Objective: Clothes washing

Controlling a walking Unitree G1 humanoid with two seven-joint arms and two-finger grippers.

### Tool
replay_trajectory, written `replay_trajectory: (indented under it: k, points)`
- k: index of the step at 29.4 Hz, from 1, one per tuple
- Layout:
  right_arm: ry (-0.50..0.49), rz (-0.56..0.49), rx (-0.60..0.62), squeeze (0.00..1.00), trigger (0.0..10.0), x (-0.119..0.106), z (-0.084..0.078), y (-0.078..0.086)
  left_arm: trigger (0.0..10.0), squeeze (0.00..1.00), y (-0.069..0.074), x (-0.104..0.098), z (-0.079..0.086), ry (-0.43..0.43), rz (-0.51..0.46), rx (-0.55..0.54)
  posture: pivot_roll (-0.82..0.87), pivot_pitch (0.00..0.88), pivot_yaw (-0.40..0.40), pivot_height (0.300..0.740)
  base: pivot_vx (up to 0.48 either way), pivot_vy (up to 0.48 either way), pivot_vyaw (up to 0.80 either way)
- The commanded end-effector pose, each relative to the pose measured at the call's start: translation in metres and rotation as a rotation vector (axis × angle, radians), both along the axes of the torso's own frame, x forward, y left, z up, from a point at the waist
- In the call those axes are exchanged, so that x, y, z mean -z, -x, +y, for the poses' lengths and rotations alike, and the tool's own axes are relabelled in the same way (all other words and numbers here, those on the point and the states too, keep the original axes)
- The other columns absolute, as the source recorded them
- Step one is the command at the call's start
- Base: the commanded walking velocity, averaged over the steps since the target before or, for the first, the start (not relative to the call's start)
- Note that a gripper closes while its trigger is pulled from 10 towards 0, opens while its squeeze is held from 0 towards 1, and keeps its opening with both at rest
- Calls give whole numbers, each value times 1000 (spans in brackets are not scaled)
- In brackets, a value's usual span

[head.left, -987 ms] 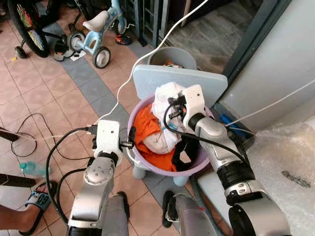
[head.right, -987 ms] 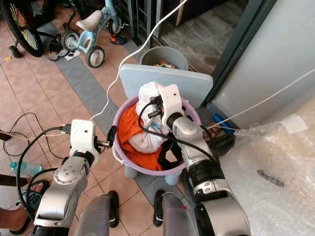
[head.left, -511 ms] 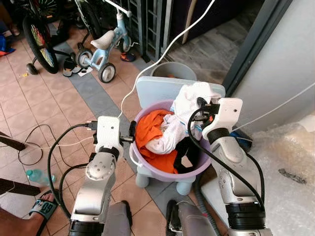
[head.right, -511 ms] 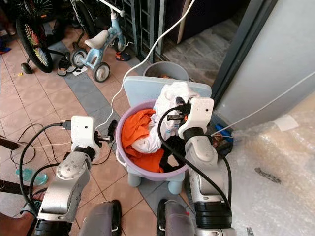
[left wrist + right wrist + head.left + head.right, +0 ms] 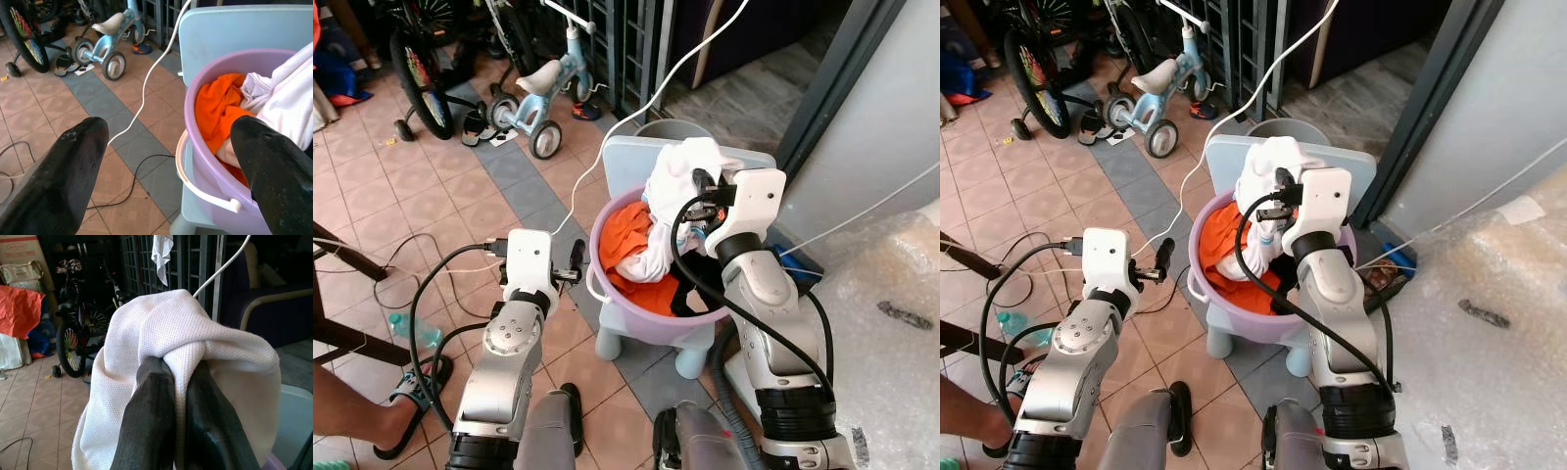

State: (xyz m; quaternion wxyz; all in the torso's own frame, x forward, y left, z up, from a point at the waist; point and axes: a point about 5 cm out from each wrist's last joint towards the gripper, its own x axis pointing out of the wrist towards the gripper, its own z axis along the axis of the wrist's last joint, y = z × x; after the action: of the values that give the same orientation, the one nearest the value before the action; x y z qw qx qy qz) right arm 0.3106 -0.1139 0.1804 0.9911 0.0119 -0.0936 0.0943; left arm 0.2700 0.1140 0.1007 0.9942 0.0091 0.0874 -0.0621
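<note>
The right gripper (image 5: 173,382) is clamped on a white garment (image 5: 674,186) bunched above the purple tub (image 5: 607,294), its tail trailing down into the orange laundry (image 5: 628,235), while the left gripper (image 5: 166,161) hangs spread apart beside the tub's rim

left claw (image 5: 161,161): fingers spread, forward | right claw (image 5: 182,382): clamped, raised
</note>
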Motion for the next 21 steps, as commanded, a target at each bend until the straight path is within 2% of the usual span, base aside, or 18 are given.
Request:
replay_trajectory:
  k: [1, 10, 11, 12, 13, 16, 17, 18, 21]
  points:
    - [16, -52, 16, 0, 4196, -7, -2, -1, 10000, 0, 0, 1, 1, -17, -1, 3, -13, 126, 31, 740, -416, 0, 0]
    - [35, -61, 41, 0, 3922, -10, -10, -7, 10000, 0, -5, -1, -7, -8, -15, 34, -26, 113, 37, 740, -395, 0, 0]
    - [37, -53, 43, 0, 4353, -9, -10, -7, 10000, 0, -6, -1, -9, -5, -19, 44, -25, 111, 36, 740, 0, 0, 0]
    - [39, -50, 43, 0, 6039, -9, -10, -7, 10000, 0, -6, -2, -10, 0, -24, 49, -25, 111, 36, 740, 0, 0, 0]
    - [46, -50, 43, 0, 10000, -8, -9, -7, 10000, 0, -6, -2, -11, 2, -26, 52, -25, 111, 35, 740, 0, 0, -500]
    - [120, -74, 71, 0, 10000, -11, -11, -9, 10000, 0, -6, -3, -9, 10, -29, 52, -25, 107, 33, 740, 0, 0, -800]
    - [177, -95, 85, 0, 10000, -12, -11, -9, 10000, 0, -7, -3, -9, 12, -29, 50, -26, 108, 32, 740, 0, 0, -775]
    - [288, -142, 113, 0, 10000, -16, -12, -10, 10000, 0, -7, -3, -8, 16, -31, 48, -26, 105, 31, 740, 0, 0, -756]
    - [312, -184, 199, 0, 10000, -25, -23, -14, 10000, 0, -8, -3, -8, 16, -35, 48, -25, 103, 31, 740, 0, 0, -744]
